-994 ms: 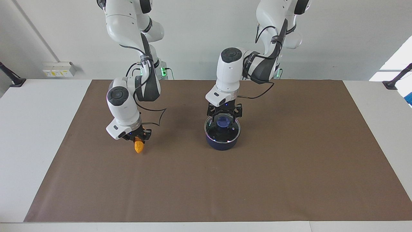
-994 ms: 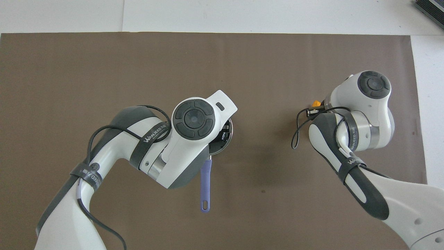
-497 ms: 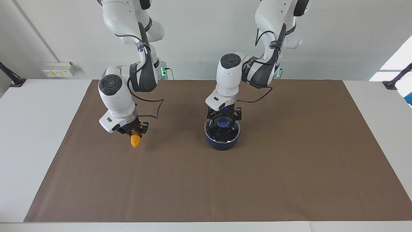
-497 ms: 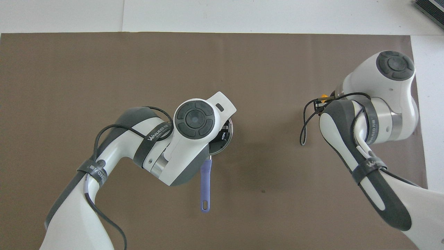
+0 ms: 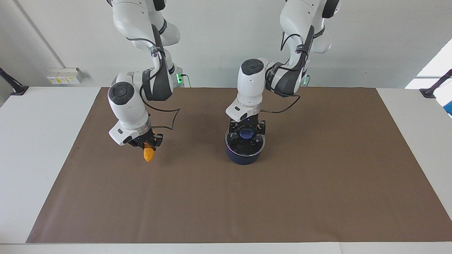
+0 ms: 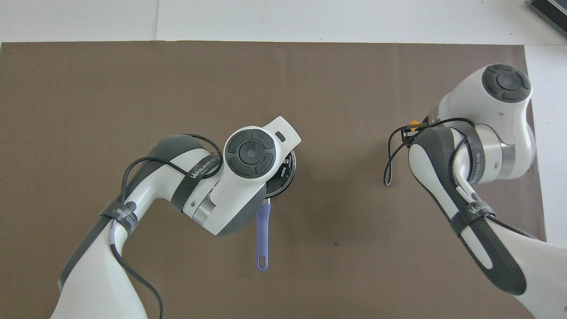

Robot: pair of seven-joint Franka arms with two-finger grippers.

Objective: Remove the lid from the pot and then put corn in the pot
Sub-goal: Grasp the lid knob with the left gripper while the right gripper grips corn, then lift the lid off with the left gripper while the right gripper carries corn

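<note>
The navy pot (image 5: 243,157) stands mid-mat, and its blue handle (image 6: 262,237) points toward the robots. The glass lid (image 5: 245,146) sits on the pot; a strip of its rim (image 6: 289,170) shows in the overhead view. My left gripper (image 5: 246,134) is down on the lid, with its fingers closing on either side of the blue knob (image 5: 246,134). My right gripper (image 5: 146,143) is shut on the orange-yellow corn (image 5: 148,154) and holds it tip-down over the mat, toward the right arm's end. In the overhead view only a bit of the corn (image 6: 413,123) shows.
The brown mat (image 5: 247,204) covers most of the white table (image 5: 35,141). A dark object (image 6: 549,11) lies off the mat at the corner farthest from the robots, at the right arm's end.
My right gripper has lifted the corn off the mat. My left gripper has sunk onto the lid's knob and is closing around it. The pot has not moved.
</note>
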